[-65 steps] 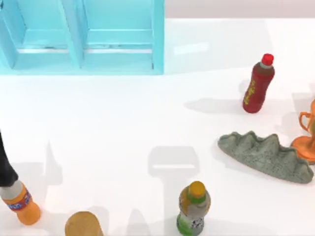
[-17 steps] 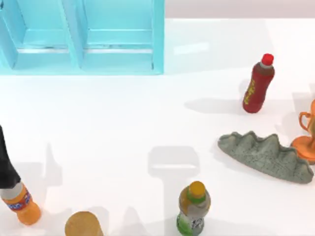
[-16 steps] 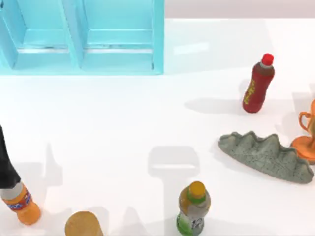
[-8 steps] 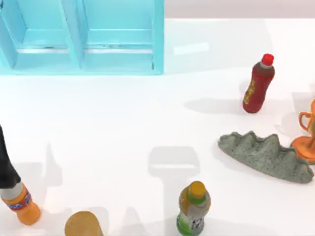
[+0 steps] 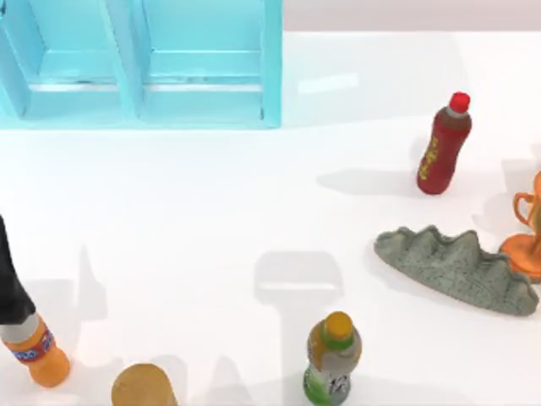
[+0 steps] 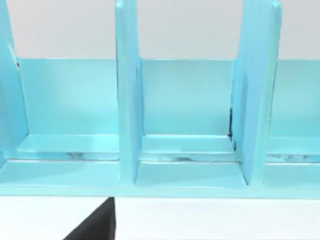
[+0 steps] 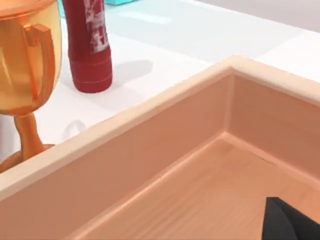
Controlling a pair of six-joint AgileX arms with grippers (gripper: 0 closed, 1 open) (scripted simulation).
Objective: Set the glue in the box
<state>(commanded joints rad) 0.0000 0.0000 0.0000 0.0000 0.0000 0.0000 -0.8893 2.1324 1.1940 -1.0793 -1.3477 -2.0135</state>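
Note:
The glue (image 5: 40, 359), a small orange bottle with a white-and-red label, stands near the front left corner of the table. My left gripper (image 5: 17, 315) comes down from the left edge and is not holding the glue, only hiding its tip. The box (image 5: 270, 59), turquoise with inner dividers, sits at the back left, well apart from the glue. In the left wrist view the box (image 6: 127, 100) faces me with its compartments open, and one dark finger (image 6: 97, 225) shows below it. A dark part of my right gripper (image 7: 295, 222) hangs over a wooden tray.
A green drink bottle (image 5: 332, 359) stands at front centre, with a round wooden piece (image 5: 142, 387) to its left. At the right are a dark red bottle (image 5: 443, 145), a grey rocky piece (image 5: 456, 269) and an orange trophy (image 5: 528, 233). The wooden tray (image 7: 150, 150) lies under the right arm.
The left gripper and the glue have hardly moved. Everything else is still.

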